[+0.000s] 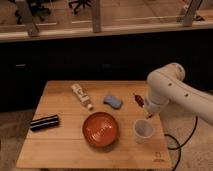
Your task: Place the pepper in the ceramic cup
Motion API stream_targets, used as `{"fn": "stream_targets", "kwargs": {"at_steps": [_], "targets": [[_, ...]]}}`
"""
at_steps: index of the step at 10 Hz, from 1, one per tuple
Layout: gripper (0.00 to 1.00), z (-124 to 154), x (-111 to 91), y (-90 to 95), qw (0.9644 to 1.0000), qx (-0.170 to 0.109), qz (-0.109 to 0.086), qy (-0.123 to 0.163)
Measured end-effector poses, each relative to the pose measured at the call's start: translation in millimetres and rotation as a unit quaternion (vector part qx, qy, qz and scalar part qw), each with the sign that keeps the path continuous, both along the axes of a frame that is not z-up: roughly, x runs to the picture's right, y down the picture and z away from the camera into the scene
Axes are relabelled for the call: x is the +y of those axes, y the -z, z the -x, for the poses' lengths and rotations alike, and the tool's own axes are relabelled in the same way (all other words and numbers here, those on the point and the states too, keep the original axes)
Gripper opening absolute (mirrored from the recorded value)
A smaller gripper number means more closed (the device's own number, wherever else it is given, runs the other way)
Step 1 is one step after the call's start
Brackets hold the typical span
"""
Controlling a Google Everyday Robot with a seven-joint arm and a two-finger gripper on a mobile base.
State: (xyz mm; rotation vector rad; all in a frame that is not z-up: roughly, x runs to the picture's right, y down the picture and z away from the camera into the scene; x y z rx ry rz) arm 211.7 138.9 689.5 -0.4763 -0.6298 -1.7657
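Observation:
The pepper (137, 98), small and dark red, shows just above the far right part of the wooden table (60, 150). My gripper (144, 105) is right beside the pepper at the end of the white arm (167, 82), which reaches in from the right. I cannot see whether the pepper is held or lies on the table. The ceramic cup (144, 130), small, white and upright, stands on the table just below and in front of the gripper.
A wide red-orange bowl (101, 129) sits left of the cup. A blue sponge (113, 101) and a white bottle (81, 95) lie further back. A black object (44, 122) lies at the left edge. A cable (175, 142) hangs off the right edge.

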Motion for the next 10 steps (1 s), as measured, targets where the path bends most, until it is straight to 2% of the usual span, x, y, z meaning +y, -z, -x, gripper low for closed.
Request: {"fn": "stream_targets", "kwargs": {"at_steps": [4, 8, 10], "targets": [[0.00, 17.5, 16.5, 7.1, 0.9999, 0.011, -0.001, 0.013], [0.00, 16.7, 33.9, 31.6, 0.9993, 0.033, -0.015, 0.013], [0.00, 18.6, 39.3, 37.5, 0.9992, 0.031, -0.020, 0.012]]}}
